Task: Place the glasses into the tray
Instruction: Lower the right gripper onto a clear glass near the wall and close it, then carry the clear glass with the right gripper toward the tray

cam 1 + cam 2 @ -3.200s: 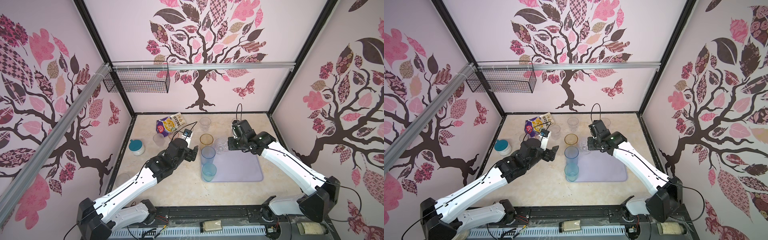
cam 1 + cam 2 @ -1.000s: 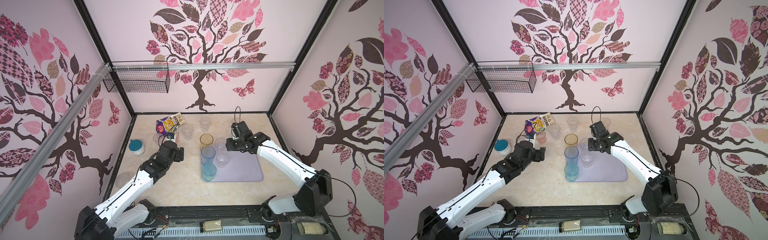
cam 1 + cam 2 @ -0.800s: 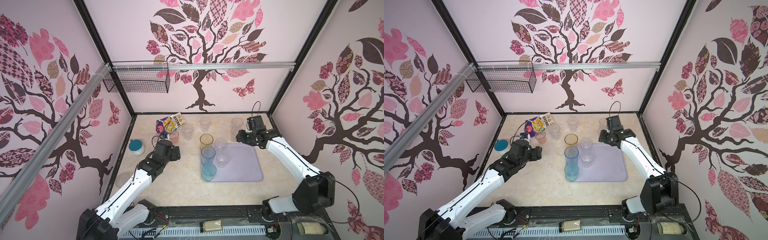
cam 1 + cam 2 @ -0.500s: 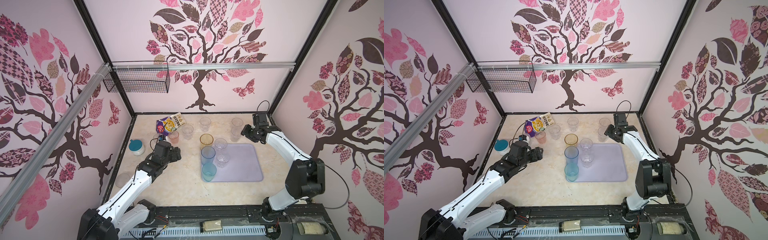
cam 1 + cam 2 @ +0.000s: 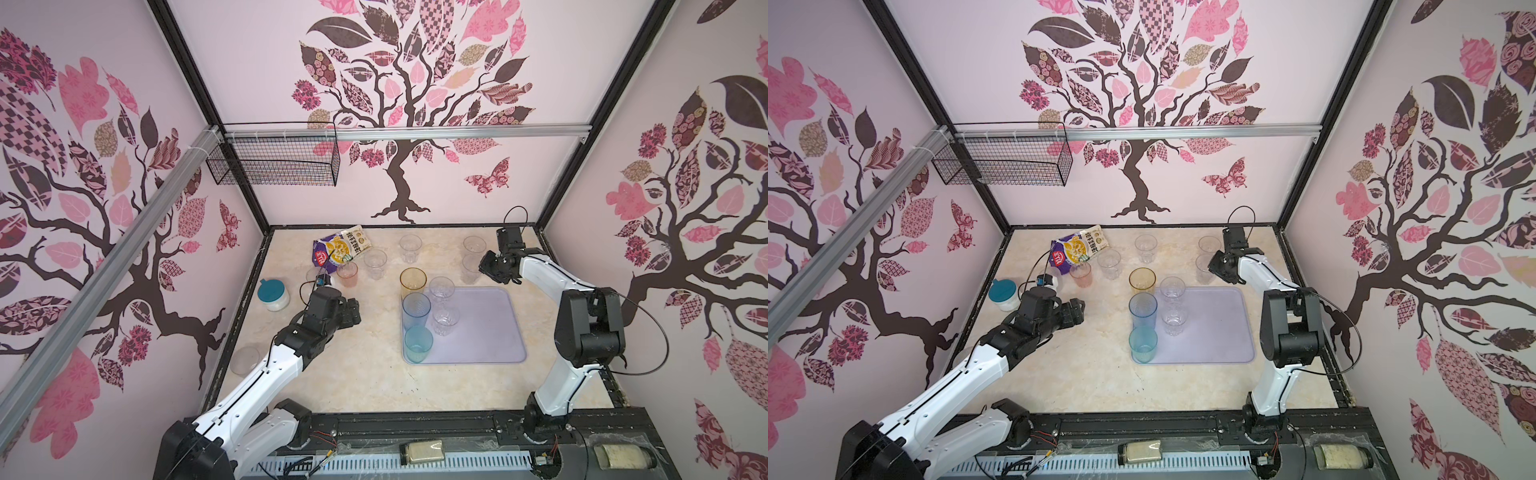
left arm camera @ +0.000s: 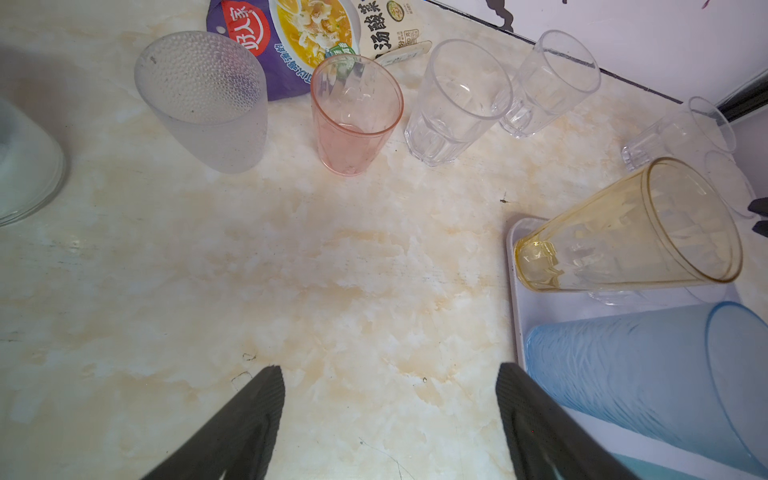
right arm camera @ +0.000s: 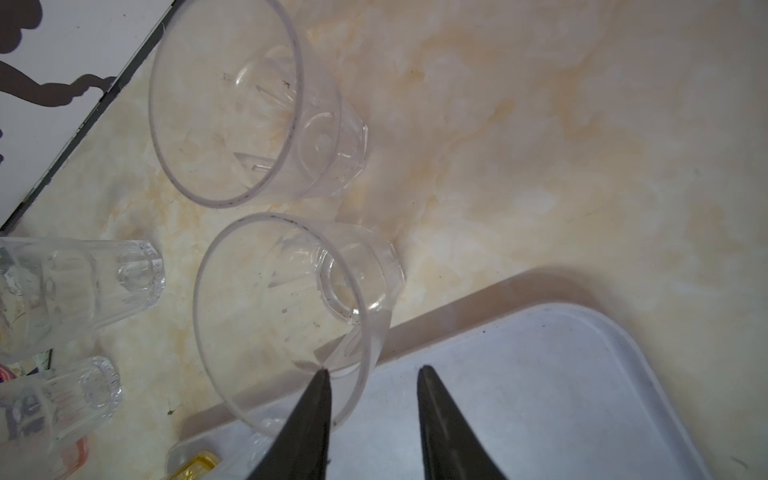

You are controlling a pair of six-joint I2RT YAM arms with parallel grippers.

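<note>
In the right wrist view, at lower centre, the right gripper [image 7: 372,372] is seen with fingers parted astride the rim of a clear glass [image 7: 270,299], unclamped, beside the tray [image 7: 540,395]. The left gripper [image 6: 388,374] is held spread wide over bare table [image 6: 291,270]. In a top view, five glasses [image 5: 416,309] are stood in the tray's left half.

Cream marbled tabletop [image 5: 365,374], crowded at the back.
On it: flat pale-lavender plastic tray [image 5: 490,332], purple snack packet [image 5: 343,249], squat white jar with teal lid [image 5: 273,294], small pink tumbler [image 5: 347,274], clear ribbed tumblers [image 5: 410,248].
</note>
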